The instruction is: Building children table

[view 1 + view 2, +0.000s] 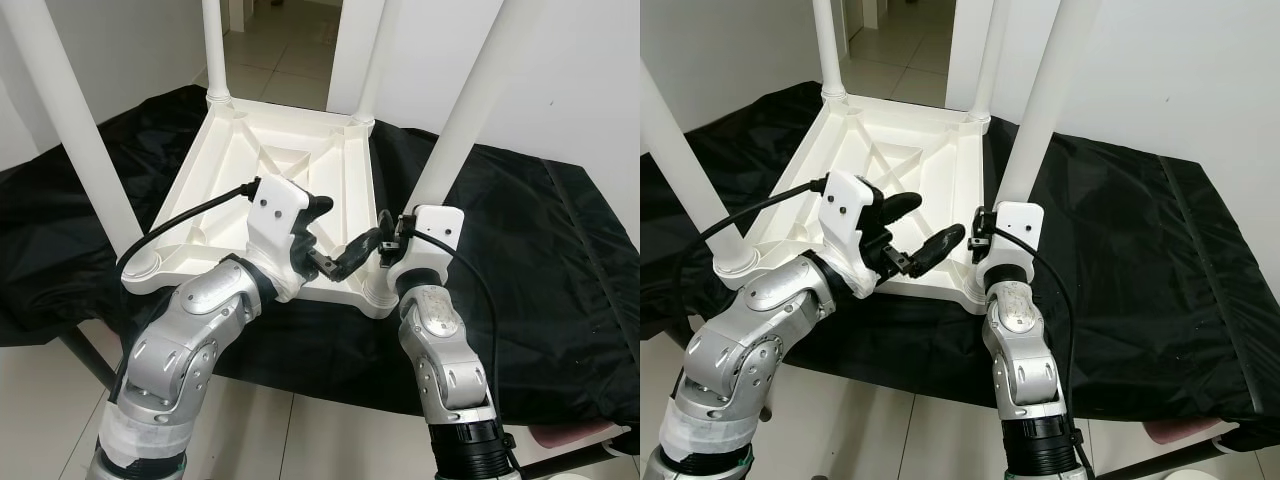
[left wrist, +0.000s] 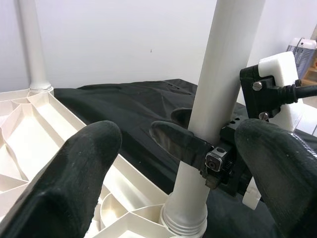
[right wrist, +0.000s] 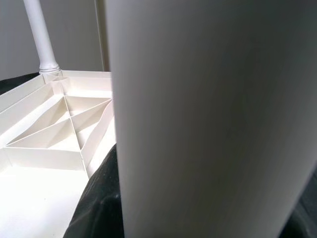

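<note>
A white children's table (image 1: 270, 160) lies upside down on a black cloth, its ribbed underside facing up. Four white legs stand up from its corners. My right gripper (image 1: 392, 240) is at the near right leg (image 1: 470, 100), low down by the corner socket (image 1: 380, 295), shut on the leg; in the left wrist view one of its fingers (image 2: 173, 141) lies against the near right leg (image 2: 223, 74). My left gripper (image 1: 340, 235) hovers open just left of that corner, over the table's near edge, holding nothing. The right wrist view has the leg (image 3: 208, 124) right up close.
The black cloth (image 1: 540, 260) covers a low platform that extends right and left of the table. The near left leg (image 1: 70, 130) and the far legs (image 1: 213, 50) rise out of frame. White walls stand on both sides, with tiled floor (image 1: 270, 50) beyond and below.
</note>
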Motion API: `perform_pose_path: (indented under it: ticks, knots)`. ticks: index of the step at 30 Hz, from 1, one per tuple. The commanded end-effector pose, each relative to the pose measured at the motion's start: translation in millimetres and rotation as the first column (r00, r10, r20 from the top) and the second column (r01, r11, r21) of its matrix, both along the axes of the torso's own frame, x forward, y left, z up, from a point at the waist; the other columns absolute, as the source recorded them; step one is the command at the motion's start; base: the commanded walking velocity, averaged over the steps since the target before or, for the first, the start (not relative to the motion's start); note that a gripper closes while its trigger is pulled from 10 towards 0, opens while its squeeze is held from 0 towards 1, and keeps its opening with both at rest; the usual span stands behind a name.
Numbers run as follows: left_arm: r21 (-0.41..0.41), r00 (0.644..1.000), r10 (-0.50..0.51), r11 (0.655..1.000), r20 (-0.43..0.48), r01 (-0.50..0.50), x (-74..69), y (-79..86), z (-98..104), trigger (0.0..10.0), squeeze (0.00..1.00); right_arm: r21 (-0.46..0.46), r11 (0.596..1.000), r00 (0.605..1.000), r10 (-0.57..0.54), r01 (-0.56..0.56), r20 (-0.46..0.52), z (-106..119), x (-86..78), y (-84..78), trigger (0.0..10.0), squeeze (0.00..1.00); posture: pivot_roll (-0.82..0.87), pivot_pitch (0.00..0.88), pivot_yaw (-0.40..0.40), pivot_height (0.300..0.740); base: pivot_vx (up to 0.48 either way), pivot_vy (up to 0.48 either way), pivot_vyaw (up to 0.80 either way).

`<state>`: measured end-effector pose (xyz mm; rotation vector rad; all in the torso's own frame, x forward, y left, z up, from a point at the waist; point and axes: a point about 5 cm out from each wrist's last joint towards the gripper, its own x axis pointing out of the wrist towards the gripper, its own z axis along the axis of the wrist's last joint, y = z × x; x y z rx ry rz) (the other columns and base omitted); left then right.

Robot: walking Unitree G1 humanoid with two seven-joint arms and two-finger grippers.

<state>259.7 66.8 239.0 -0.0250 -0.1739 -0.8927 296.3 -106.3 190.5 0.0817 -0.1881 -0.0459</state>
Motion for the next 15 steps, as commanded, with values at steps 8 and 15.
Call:
perform_pose_path:
  ticks: [8, 15]
  knots:
    - [-0.003, 0.999, 0.043, 0.999, -0.006, -0.043, -0.6, -0.3, 0.9, 10.0, 0.0, -0.018, 0.998, 0.996, -0.069, 0.068, -0.051, -10.1, -0.7, -5.8, 10.0, 0.0, 0.01, 0.052, -0.101, 0.74, 0.0, 0.0, 0.0]
    - [-0.003, 0.999, 0.041, 0.999, -0.007, -0.041, -0.8, -0.8, 0.8, 10.0, 0.0, -0.029, 0.996, 0.996, -0.082, 0.081, -0.046, -9.4, -0.3, -7.1, 10.0, 1.0, 0.01, 0.05, -0.1, 0.74, 0.0, 0.0, 0.0]
